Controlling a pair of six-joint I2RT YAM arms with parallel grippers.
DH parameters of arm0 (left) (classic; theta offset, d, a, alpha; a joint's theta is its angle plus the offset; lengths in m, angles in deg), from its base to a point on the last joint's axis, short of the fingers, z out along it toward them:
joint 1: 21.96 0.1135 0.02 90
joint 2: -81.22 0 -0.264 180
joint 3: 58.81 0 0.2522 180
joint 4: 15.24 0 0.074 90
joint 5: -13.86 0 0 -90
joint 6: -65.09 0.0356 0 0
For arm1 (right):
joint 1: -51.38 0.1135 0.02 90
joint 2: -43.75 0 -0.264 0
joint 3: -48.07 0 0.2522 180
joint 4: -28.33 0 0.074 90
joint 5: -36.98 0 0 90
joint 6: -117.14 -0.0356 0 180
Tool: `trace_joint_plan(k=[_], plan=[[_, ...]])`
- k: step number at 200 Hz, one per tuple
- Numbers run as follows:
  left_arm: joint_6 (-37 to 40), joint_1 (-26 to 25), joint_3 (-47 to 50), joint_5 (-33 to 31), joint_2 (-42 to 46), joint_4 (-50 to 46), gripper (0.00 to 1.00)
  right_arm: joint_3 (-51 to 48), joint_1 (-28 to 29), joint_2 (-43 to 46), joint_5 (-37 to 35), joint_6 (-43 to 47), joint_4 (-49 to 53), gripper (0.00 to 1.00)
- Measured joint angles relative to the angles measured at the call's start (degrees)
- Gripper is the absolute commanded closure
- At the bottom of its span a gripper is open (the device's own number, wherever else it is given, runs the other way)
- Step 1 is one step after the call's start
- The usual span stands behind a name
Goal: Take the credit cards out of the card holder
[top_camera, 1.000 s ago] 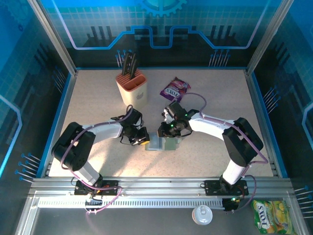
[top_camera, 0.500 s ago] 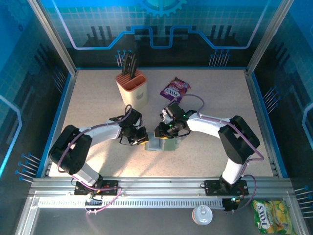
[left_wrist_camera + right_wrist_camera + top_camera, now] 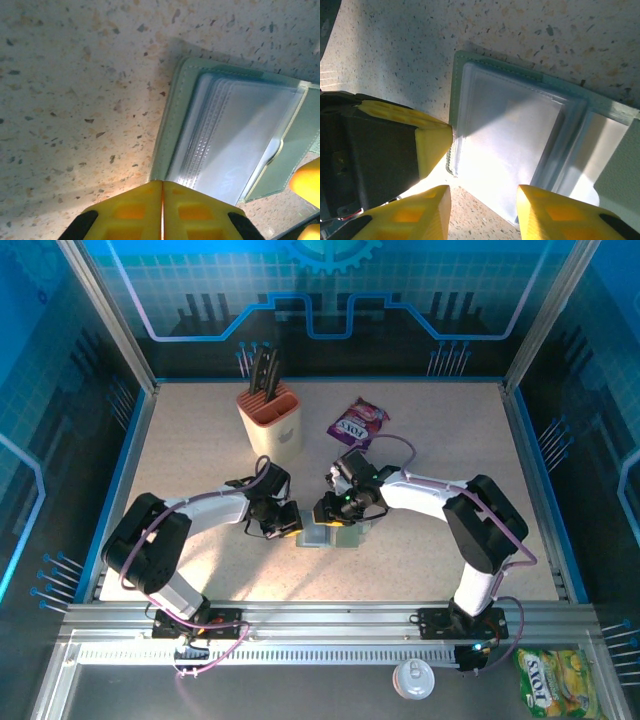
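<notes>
From above, the card holder is partly covered at frame centre by the right pincer — its sleeve contents are lost to glare — and one panel is cut off at both wrist views' right edges.

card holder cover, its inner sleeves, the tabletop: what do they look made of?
Card holder cover: probably faux leather or soft vinyl, grey-green and matte, with a stitch line near the rim.
Inner sleeves: clear flexible plastic, glossy, see-through, with embossed weld lines and glare.
Tabletop: speckled beige composite or laminate, smooth, with a terrazzo look. Which of the two is unclear.
</notes>
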Motion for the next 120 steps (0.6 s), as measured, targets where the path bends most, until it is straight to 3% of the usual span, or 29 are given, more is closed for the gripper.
trace_joint_plan(k=[120], plan=[[0.0,0.0,0.0,-0.2,0.0,-1.5,0.9,0.0,0.7,-3.2,3.7,-1.7,-3.9,0.59]])
